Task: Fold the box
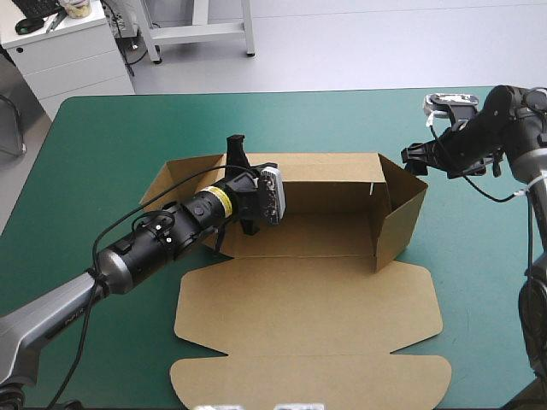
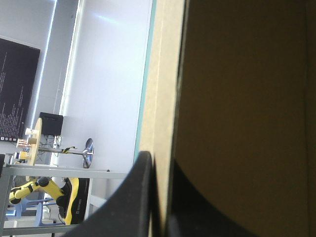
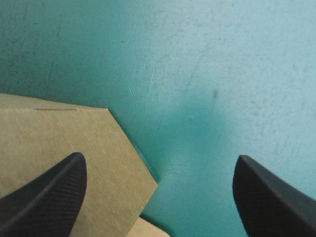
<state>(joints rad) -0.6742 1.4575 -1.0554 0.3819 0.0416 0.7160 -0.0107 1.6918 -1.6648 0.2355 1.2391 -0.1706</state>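
Note:
The brown box [image 1: 342,299] lies in the middle of the teal-green cover, half raised. Its back wall [image 1: 329,184] and right side wall [image 1: 402,218] stand up, while the lid lies flat toward the front edge. My left gripper [image 1: 237,155] is shut on the left end of the back wall's top edge. In the left wrist view the board's edge [image 2: 165,98] runs between that gripper's [image 2: 159,165] black fingers. My right gripper [image 1: 416,158] hovers open over the right wall's far corner. An angled brown flap [image 3: 64,138] shows under one side of the right gripper [image 3: 160,157].
The box's left side flap [image 1: 171,184] stands up, partly under the left arm. Bare teal-green cover [image 1: 111,145] surrounds the box on the left, far side and right [image 1: 479,256]. The lid's front flap [image 1: 308,380] reaches almost to the table's front edge.

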